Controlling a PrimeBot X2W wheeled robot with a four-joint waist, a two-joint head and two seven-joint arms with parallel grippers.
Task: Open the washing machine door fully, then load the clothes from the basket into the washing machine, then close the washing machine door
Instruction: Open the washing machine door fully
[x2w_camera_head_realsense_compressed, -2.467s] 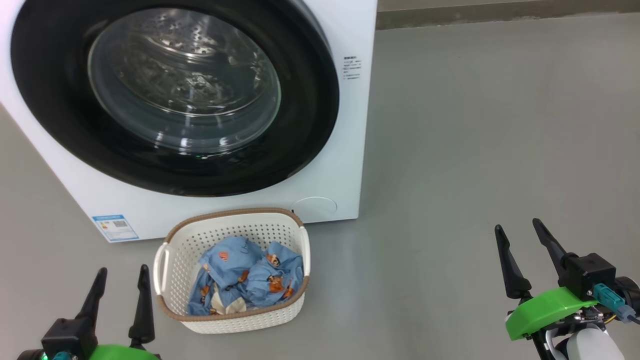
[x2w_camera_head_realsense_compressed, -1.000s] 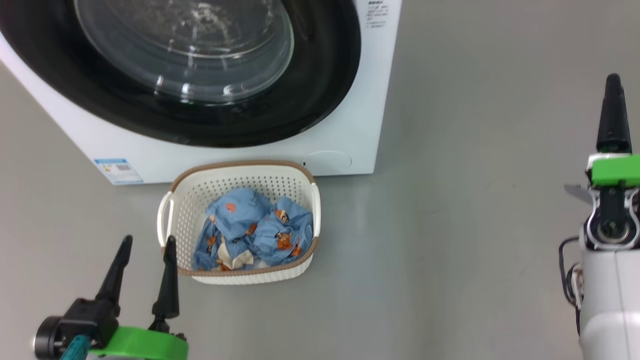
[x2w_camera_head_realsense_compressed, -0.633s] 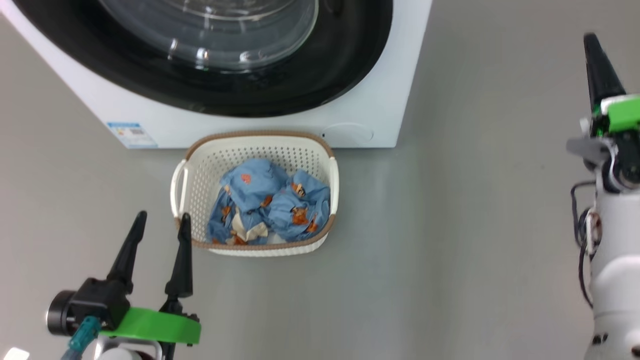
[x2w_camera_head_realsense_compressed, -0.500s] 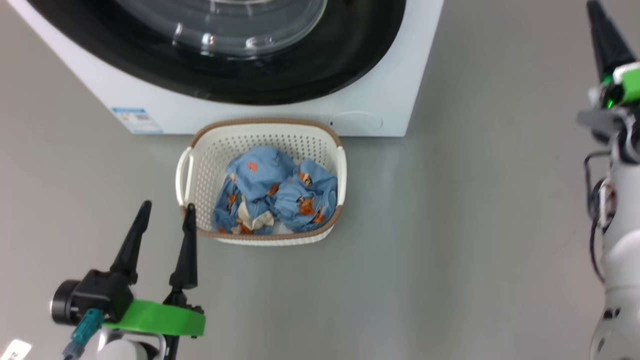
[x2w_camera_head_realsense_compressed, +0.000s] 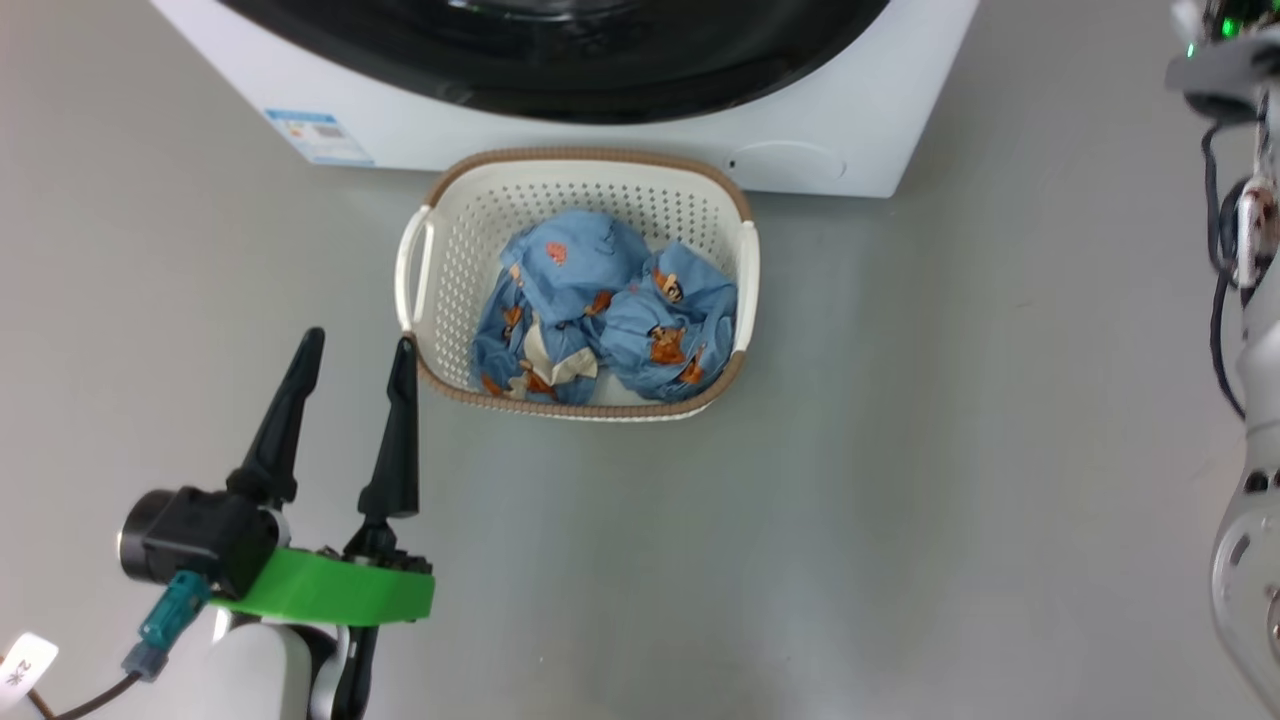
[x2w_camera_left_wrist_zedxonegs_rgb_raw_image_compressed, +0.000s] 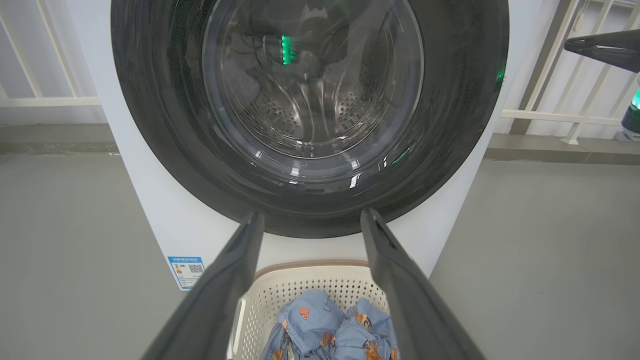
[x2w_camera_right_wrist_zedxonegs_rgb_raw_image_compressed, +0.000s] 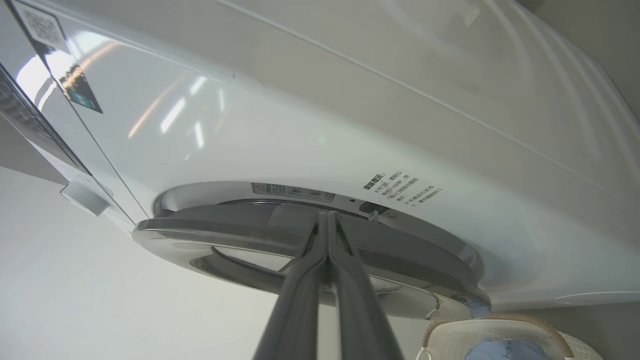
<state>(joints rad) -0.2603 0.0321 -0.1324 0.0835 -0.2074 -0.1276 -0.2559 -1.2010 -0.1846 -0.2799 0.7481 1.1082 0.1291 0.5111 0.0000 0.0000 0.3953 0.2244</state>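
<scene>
The washing machine (x2w_camera_head_realsense_compressed: 850, 150) stands at the top of the head view, its door (x2w_camera_head_realsense_compressed: 600, 80) showing as a black rim. In the right wrist view the door (x2w_camera_left_wrist_zedxonegs_rgb_raw_image_compressed: 160, 125) stands slightly ajar. Just in front stands the basket (x2w_camera_head_realsense_compressed: 440, 230), holding the blue bear-print clothes (x2w_camera_head_realsense_compressed: 610, 310). My left gripper (x2w_camera_head_realsense_compressed: 358, 340) is open, low, just left of the basket's near corner. My right gripper (x2w_camera_right_wrist_zedxonegs_rgb_raw_image_compressed: 327, 216) is shut on nothing. Its tips point at the edge of the door (x2w_camera_right_wrist_zedxonegs_rgb_raw_image_compressed: 225, 220), and I cannot tell whether they touch. It also enters the left wrist view as the right gripper (x2w_camera_left_wrist_zedxonegs_rgb_raw_image_compressed: 575, 46).
Bare grey floor (x2w_camera_head_realsense_compressed: 900, 450) spreads right of and in front of the basket. My pale right forearm (x2w_camera_head_realsense_compressed: 1250, 500) runs up the right edge. A white railing (x2w_camera_left_wrist_zedxonegs_rgb_raw_image_compressed: 550, 115) stands behind the machine. A blue label (x2w_camera_head_realsense_compressed: 320, 135) marks its lower left front.
The head camera has tilted down, so the machine has slid up the picture. My right arm has risen beside the machine and its gripper has shut. The left gripper has stayed open.
</scene>
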